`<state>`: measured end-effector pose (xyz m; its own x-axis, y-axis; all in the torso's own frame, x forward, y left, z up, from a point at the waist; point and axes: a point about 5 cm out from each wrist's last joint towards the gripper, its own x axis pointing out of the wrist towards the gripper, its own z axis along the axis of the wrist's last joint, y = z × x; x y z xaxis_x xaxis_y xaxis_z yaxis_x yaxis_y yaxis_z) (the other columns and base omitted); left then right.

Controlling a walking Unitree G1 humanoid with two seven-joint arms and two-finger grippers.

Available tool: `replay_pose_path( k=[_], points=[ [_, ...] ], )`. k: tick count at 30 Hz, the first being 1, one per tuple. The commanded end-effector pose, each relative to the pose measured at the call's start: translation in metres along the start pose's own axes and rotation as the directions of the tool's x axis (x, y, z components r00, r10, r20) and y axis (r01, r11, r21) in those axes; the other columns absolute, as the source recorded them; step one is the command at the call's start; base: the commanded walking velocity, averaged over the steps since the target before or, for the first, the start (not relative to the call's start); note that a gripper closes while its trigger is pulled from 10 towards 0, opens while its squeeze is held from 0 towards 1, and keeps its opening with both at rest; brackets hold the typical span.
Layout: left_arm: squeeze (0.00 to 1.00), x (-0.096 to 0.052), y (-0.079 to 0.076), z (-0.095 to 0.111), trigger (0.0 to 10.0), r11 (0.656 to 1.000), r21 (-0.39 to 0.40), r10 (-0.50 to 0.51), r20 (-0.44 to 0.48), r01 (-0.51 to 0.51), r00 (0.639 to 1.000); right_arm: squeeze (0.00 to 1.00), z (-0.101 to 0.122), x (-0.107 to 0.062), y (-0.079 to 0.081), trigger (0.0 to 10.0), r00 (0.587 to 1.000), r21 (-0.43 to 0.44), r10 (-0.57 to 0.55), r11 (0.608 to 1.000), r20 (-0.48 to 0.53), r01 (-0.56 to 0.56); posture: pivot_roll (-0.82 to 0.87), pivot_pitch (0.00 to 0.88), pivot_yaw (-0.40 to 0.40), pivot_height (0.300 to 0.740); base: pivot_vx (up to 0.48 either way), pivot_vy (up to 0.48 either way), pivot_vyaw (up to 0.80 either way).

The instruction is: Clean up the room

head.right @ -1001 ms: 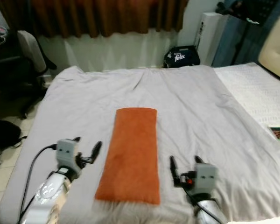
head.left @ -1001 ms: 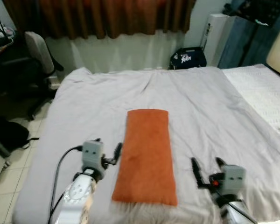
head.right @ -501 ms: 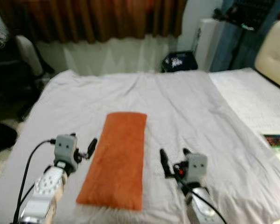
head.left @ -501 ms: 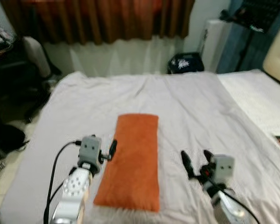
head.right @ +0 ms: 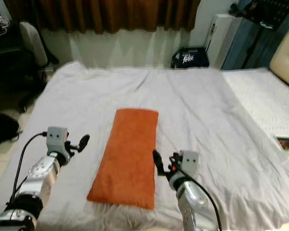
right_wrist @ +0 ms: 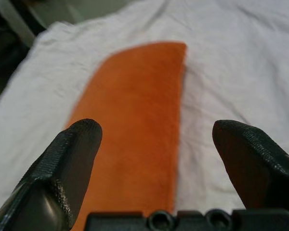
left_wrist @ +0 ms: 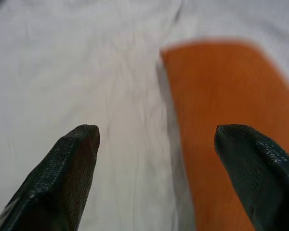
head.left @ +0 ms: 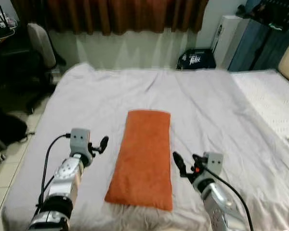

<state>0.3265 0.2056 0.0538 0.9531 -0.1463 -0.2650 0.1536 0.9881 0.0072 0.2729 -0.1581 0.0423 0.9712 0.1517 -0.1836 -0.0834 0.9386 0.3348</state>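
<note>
An orange pillow (head.left: 145,156) lies flat lengthwise in the middle of the bed (head.left: 216,103), which is covered by a pale grey sheet. My left gripper (head.left: 98,144) hovers well above the sheet, a little left of the pillow's long edge, open with nothing between its fingers. My right gripper (head.left: 187,163) is open and empty too, close to the pillow's right edge near its front end. In the left wrist view the pillow (left_wrist: 221,96) lies off to one side of the fingers (left_wrist: 62,178). The right wrist view looks along the pillow (right_wrist: 135,96).
Left of the bed are an office chair (head.left: 41,45) and a black bag (head.left: 7,130) on the tiled floor. A dark bag (head.left: 196,58) sits by the curtained wall (head.left: 111,14). A second white mattress (head.left: 269,96) adjoins on the right, with a book (head.right: 288,143) on it.
The whole picture has shifted with the camera. My left gripper now stands farther from the pillow's left edge and my right gripper closer to its right edge. The pillow lies as before.
</note>
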Motion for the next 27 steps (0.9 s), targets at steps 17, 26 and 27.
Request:
replay_pose_path(
  k=[17, 26, 27],
  points=[
    [0.00, 0.017, -0.017, 0.003, 10.0, 0.996, -0.080, 0.038, -0.079, -0.045, 0.996, 0.00, -0.013, 0.030, 0.019, 10.0, 0.996, 0.208, 0.016, 0.978, -0.089, 0.003, -0.14, 0.420, -0.072, 0.740, 0.000, 0.000, 0.00],
    [0.00, 0.016, -0.036, -0.013, 10.0, 0.971, -0.237, -0.016, -0.123, -0.013, 0.992, 0.00, -0.026, 0.036, 0.043, 10.0, 0.990, 0.322, 0.067, 0.947, -0.125, -0.024, -0.14, 0.433, -0.081, 0.740, 0.000, 0.000, 0.00],
    [0.00, 0.016, -0.036, -0.013, 10.0, 0.971, -0.237, -0.016, -0.123, -0.013, 0.992, 0.00, -0.026, 0.036, 0.043, 10.0, 0.990, 0.322, 0.067, 0.947, -0.125, -0.024, -0.14, 0.433, -0.081, 0.740, 0.000, 0.000, 0.00]
  ],
)
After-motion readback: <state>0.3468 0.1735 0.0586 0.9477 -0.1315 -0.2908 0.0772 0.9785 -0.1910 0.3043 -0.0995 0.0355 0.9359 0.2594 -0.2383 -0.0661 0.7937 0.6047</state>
